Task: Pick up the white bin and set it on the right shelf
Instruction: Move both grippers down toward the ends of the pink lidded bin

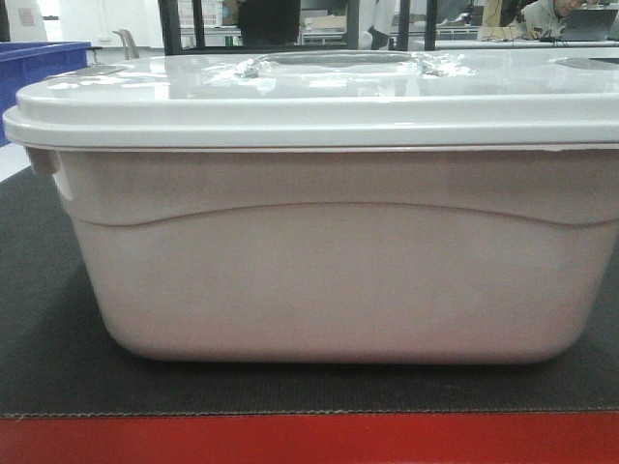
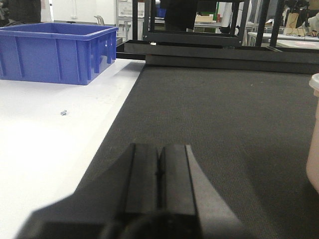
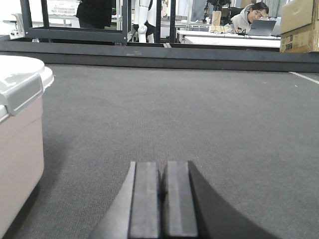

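**One white bin, two idle tools on the matted table**

At the far left, a single blue crate (image 2: 55, 50) stands on the white part of the table (image 2: 40, 149), well apart from everything else. Beside that white strip begins the dark mat (image 2: 209, 129), over which the left tool (image 2: 159, 149) sits low with its two fingers pressed together and nothing between them. The one white bin (image 1: 329, 251) stands upright at the centre of the mat, just behind the table's red front edge (image 1: 309, 440). Its glossy lid (image 1: 319, 92) is on, and a curved ridge runs along its pinkish side. The bin lies just to the right of the left tool and to the left of the right tool (image 3: 163, 167), touching neither. The right tool's two fingers are likewise closed flat against each other and empty, pointing across bare mat. In the background at far right, one person (image 3: 249, 17) sits at a laptop, next to two stacked cardboard boxes (image 3: 299, 25).
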